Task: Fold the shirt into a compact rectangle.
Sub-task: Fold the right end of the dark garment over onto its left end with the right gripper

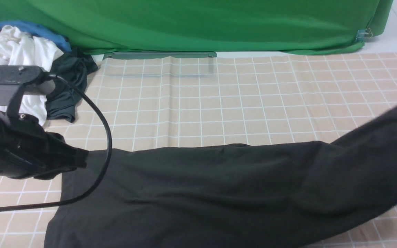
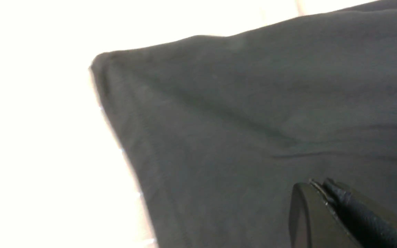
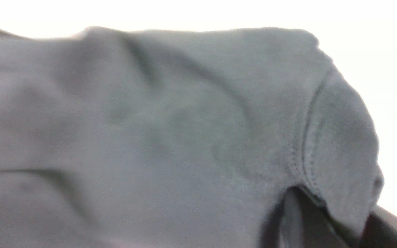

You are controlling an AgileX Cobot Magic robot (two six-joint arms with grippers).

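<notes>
The black shirt (image 1: pixel 198 186) lies spread across the near part of the checked table, its far edge running straight from left to right. My left gripper (image 1: pixel 79 159) is at the shirt's left corner, shut on nothing above the black cloth. In the left wrist view the jaws are together with nothing between the fingertips (image 2: pixel 322 187). One sleeve (image 1: pixel 367 144) rises toward the right edge of the front view. The right wrist view shows my right gripper (image 3: pixel 343 220) shut on the sleeve's stitched cuff (image 3: pixel 343 144).
A pile of clothes sits at the back left: a white garment (image 1: pixel 16 51), a blue cloth (image 1: pixel 36 29) and a smaller dark garment (image 1: pixel 67 79). A green backdrop (image 1: pixel 198 24) closes the far side. The beige checked tablecloth (image 1: pixel 198 103) covers the table. My left arm's cable (image 1: pixel 105 137) loops over the shirt.
</notes>
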